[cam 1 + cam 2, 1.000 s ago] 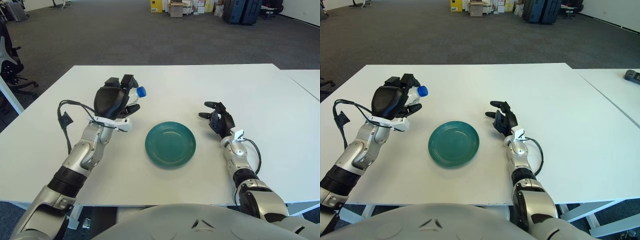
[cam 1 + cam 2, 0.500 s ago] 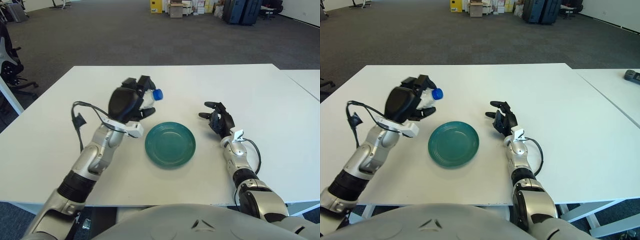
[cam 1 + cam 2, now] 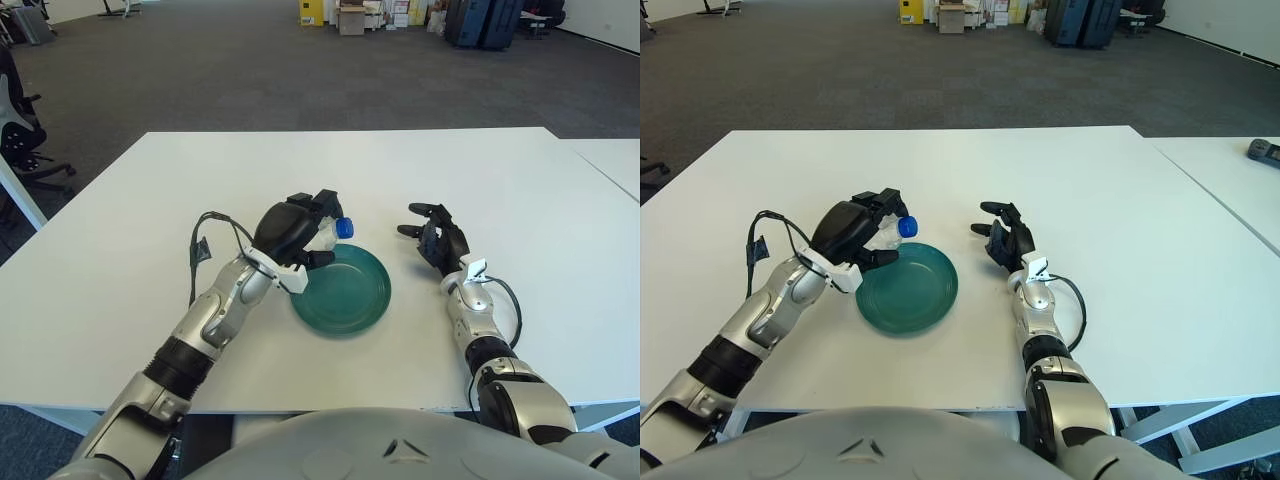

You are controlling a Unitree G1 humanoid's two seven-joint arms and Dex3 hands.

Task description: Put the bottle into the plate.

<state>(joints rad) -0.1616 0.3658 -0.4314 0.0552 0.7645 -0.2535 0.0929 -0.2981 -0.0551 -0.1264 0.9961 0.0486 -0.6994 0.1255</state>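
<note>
the white table carries a round teal plate near its front edge. the left hand sits at the plate's upper-left rim, its dark fingers curled tight around the bottle, which lies tilted in the grasp with its blue cap poking out toward the right, over the plate's rim. the right hand shows to the right of the plate, holding nothing, fingers loosely spread
</note>
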